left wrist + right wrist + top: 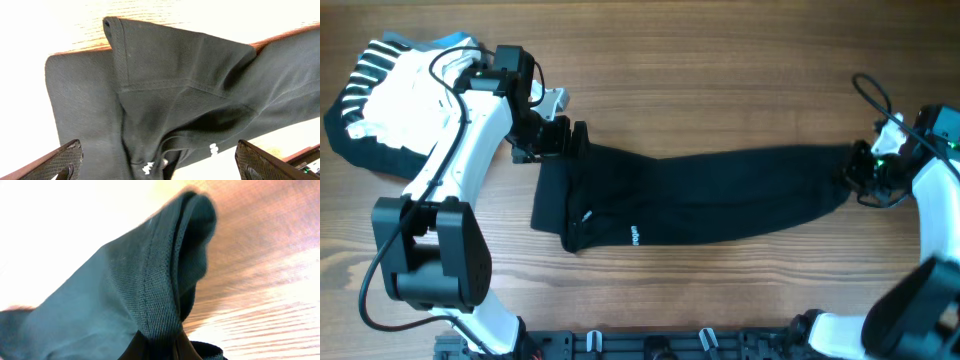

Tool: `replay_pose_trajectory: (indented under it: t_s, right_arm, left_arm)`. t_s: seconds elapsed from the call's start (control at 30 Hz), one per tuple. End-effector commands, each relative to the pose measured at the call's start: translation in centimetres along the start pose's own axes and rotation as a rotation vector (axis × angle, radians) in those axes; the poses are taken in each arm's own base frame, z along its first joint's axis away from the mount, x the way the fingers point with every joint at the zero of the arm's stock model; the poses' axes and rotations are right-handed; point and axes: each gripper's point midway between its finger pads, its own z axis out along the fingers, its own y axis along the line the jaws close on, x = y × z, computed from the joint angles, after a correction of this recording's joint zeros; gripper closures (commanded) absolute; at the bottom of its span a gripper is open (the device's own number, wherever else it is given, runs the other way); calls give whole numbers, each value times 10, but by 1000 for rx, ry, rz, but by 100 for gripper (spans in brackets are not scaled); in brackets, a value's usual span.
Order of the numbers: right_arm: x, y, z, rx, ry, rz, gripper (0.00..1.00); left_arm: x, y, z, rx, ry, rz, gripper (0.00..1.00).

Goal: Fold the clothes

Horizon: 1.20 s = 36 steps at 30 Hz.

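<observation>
The T-shirt (710, 195) is laid across the middle of the table (720, 300) as a long, bunched band, with its wider, folded end to the left and its narrow end to the right. A small white mark (632, 236) is seen near its lower edge. The left gripper (558, 138) is held at the band's upper left corner, its fingers (62, 160) spread wide with nothing clasped between them. The right gripper (863, 172) is pressed together on the narrow end, where a stitched hem is pinched. A heap (390, 100) of white and striped cloth is seen at the far left, well apart from the T-shirt.
</observation>
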Motion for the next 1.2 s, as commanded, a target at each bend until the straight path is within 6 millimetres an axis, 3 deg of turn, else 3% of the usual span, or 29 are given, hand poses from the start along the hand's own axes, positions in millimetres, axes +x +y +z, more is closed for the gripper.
replay_pose_trajectory:
  t_s: [0.0, 0.23, 0.37, 0.47, 0.6, 0.93, 1.0, 1.1, 1.17]
  right_arm:
    - [17, 61, -13, -97, 5, -147, 96]
    - [85, 153, 32, -153, 198, -283, 96]
    - [124, 186, 57, -167, 290, -391, 96]
    - [150, 196, 78, -130, 341, -442, 95]
    - [169, 217, 85, -215, 382, -531, 72]
    - [140, 232, 37, -306, 203, -636, 64]
    - [132, 214, 44, -187, 189, -542, 84]
    - [127, 180, 53, 3, 187, -451, 89]
    - [136, 169, 61, 44, 244, -440, 90]
  left_arm:
    - [-5, 1, -14, -14, -33, 11, 2]
    - [-19, 3, -81, -18, -113, -39, 5]
    - [-27, 6, -107, -24, -200, -38, 2]
    - [-27, 9, -113, -26, -220, -43, 0]
    - [-27, 9, -113, -27, -219, -44, 0]
    - [-26, 10, -111, -27, -210, -47, 4]
    - [-24, 11, -108, -26, -200, -51, 11]
    - [-14, 15, -93, -24, -155, -68, 20]
    - [-5, 20, -77, -22, -115, -83, 13]
